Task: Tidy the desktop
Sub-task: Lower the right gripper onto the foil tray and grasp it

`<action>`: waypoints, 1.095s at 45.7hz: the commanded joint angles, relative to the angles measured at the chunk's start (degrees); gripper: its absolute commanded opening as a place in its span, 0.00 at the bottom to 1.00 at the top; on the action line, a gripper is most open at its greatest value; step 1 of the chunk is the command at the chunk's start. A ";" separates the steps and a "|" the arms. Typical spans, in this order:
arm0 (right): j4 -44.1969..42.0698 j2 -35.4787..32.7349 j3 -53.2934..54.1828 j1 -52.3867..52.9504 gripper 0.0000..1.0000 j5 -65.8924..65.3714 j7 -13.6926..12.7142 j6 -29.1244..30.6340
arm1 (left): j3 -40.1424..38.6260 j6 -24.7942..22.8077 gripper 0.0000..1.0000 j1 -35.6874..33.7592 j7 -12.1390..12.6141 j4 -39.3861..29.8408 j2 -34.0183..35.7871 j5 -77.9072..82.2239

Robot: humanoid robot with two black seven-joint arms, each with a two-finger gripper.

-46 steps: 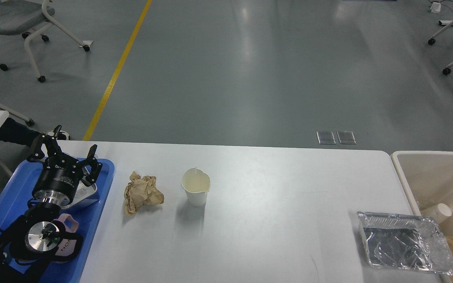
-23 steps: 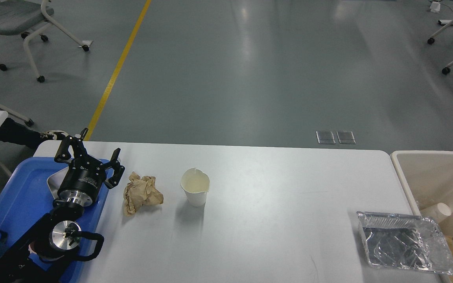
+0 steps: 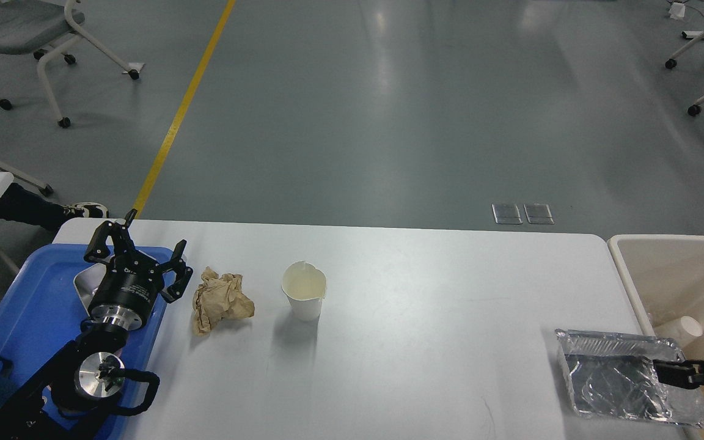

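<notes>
The left gripper (image 3: 142, 250) points up and away, fingers spread wide apart. The right gripper (image 3: 663, 370) reaches in from the right edge, its dark fingers indistinguishable

The table (image 3: 425, 342) is a large, smooth white slab with rounded far corners — it fills most of the lower half of the frame, running from the lower left almost to the right edge. It lies flat and level, its far edge crossing the middle of the frame and its near edge cut off at the bottom — faint scuffs mark the surface.
</notes>
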 commanded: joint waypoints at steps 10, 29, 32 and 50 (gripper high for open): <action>-6.06 3.59 -1.40 0.70 1.00 2.24 0.51 -0.10 | 0.09 0.15 0.96 0.04 0.09 0.00 -0.17 0.00; -11.16 6.58 -2.28 0.70 1.00 5.84 0.78 0.07 | 0.09 0.15 0.96 0.48 1.67 0.00 0.01 0.00; -11.86 7.02 -2.28 0.61 1.00 6.46 0.87 0.16 | 0.09 0.15 0.96 0.74 1.67 0.00 0.01 0.00; -14.41 7.90 -6.76 0.61 0.84 12.00 3.32 -0.01 | 0.09 0.06 0.96 0.83 1.67 0.00 0.10 0.00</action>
